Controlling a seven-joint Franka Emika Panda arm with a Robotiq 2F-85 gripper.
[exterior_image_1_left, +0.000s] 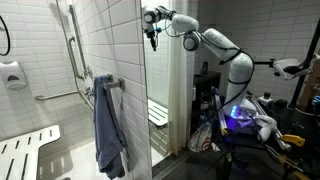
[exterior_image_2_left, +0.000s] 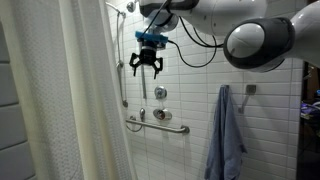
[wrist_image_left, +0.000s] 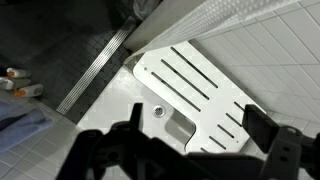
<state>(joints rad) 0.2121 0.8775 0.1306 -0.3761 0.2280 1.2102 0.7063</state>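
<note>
My gripper (exterior_image_2_left: 148, 72) hangs high in a tiled shower stall with its jaws wide open and nothing between them. In an exterior view the gripper (exterior_image_1_left: 152, 38) sits near the top of the wall edge, at the end of the outstretched arm. Looking straight down in the wrist view, the gripper (wrist_image_left: 198, 125) frames a white slatted shower seat (wrist_image_left: 190, 90) far below, beside a round drain (wrist_image_left: 158, 111). A blue towel (exterior_image_1_left: 108, 125) hangs from a short wall holder, well below the gripper; the towel (exterior_image_2_left: 227, 135) also shows on the wall to one side.
A white shower curtain (exterior_image_2_left: 60, 100) hangs along one side. A grab bar (exterior_image_2_left: 158, 125) and valve (exterior_image_2_left: 160, 93) are on the tiled wall under the gripper. A long floor grate (wrist_image_left: 95, 70) and small bottles (wrist_image_left: 15, 78) lie below. A cluttered cart (exterior_image_1_left: 240, 120) stands by the robot base.
</note>
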